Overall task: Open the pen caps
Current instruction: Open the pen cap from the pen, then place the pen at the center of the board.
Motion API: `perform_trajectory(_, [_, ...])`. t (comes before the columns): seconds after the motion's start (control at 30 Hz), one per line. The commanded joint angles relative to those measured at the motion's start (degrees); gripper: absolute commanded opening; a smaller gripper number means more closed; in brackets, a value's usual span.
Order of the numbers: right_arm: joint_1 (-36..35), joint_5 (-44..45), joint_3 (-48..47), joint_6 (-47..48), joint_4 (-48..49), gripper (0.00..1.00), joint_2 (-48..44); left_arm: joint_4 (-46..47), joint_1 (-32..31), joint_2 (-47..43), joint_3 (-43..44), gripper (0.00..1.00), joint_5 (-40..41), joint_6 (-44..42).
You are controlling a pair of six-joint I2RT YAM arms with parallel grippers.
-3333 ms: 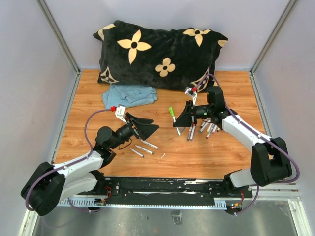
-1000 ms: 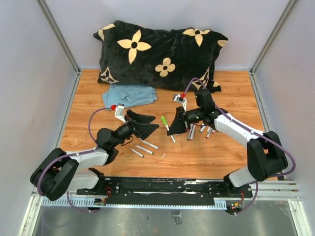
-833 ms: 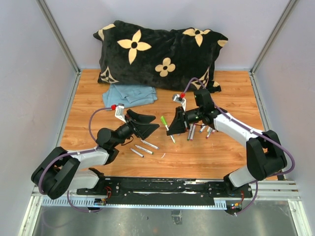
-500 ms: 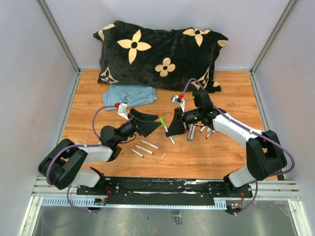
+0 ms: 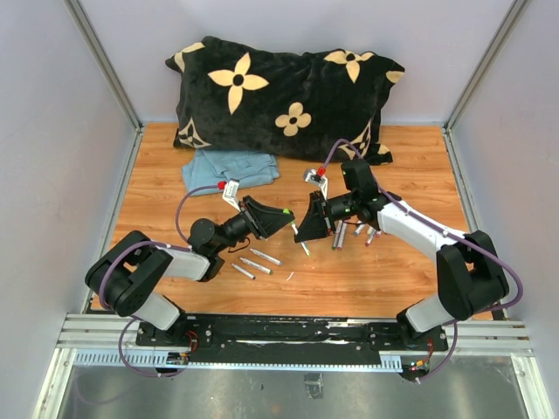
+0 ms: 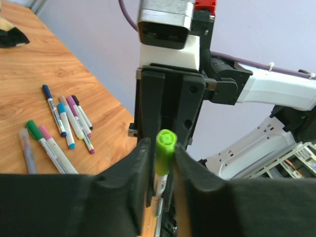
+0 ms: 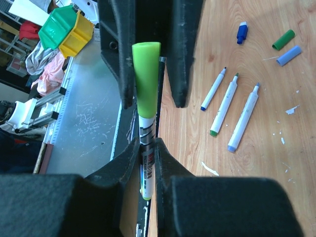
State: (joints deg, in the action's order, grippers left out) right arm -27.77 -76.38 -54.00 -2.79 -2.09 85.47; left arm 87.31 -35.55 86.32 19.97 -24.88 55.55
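Note:
A white pen with a lime-green pen cap [image 5: 286, 212] hangs above the table between the two arms. My right gripper [image 7: 147, 153] is shut on the pen's barrel [image 7: 148, 165], with the cap [image 7: 146, 74] sticking out past its fingertips. Facing it, my left gripper [image 6: 163, 159] is closing around the same cap [image 6: 165, 148], but does not grip it yet. In the top view the left gripper [image 5: 279, 216] and right gripper [image 5: 301, 232] meet tip to tip. Loose caps lie on the wood: blue [image 7: 241, 32], green [image 7: 283, 39], pale blue [image 7: 288, 55].
Several capped pens [image 5: 362, 229] lie in a cluster under the right arm. Three uncapped pens [image 5: 253, 262] lie near the left arm. A black flowered pillow [image 5: 279, 92] and a folded blue cloth [image 5: 229, 168] sit at the back.
My left gripper moved right to the pen and went from wide open to partly closed around the green cap. The right gripper kept its grip on the barrel and moved left and slightly down.

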Motion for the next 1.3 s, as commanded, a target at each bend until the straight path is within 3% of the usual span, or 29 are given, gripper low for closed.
perform_trajectory(0.0, [-0.66, 0.61, -2.08, 1.98, -1.78, 0.03, 0.05, 2.79, -0.40, 0.61, 1.43, 0.16, -0.13, -0.35])
perform_trajectory(0.07, [-0.72, 0.70, -2.08, 2.01, -1.84, 0.03, 0.05, 2.45, -0.40, 0.37, 1.16, 0.01, 0.74, -0.35])
perform_trajectory(0.1, [-0.72, 0.77, -2.04, 2.07, -1.81, 0.02, 0.09, 2.42, -0.40, -0.07, 0.96, 0.01, 1.55, -0.50])
perform_trajectory(0.43, [-2.59, 1.68, -1.38, 1.03, -0.81, 0.01, 1.40, -5.34, 8.61, -9.82, 2.78, 0.00, 9.29, -3.45])
perform_trajectory(0.63, [-3.93, 2.61, -1.36, 0.85, -0.69, 0.01, 2.59, -3.98, 17.18, -12.43, 1.93, 0.00, 10.03, 2.94])
perform_trajectory(0.73, [-3.99, 6.64, -1.78, 2.51, -2.83, 0.01, 2.86, -6.71, 18.51, -14.57, 0.53, 0.00, 9.81, 3.80])
perform_trajectory(0.9, [-4.87, 25.05, -5.23, 7.20, -9.55, 0.01, 5.10, -24.45, 18.50, -20.19, -3.57, 0.00, 11.45, 2.16])
perform_trajectory(1.03, [-7.26, 35.85, -11.24, 10.32, -15.45, 0.02, 11.13, -49.88, 18.50, -25.55, -3.64, 0.00, 18.66, 1.23])
perform_trajectory(1.27, [-12.40, 43.86, -18.47, 12.16, -22.12, 0.03, 19.91, -68.02, 18.51, -30.58, -3.03, 0.00, 28.01, 1.15])
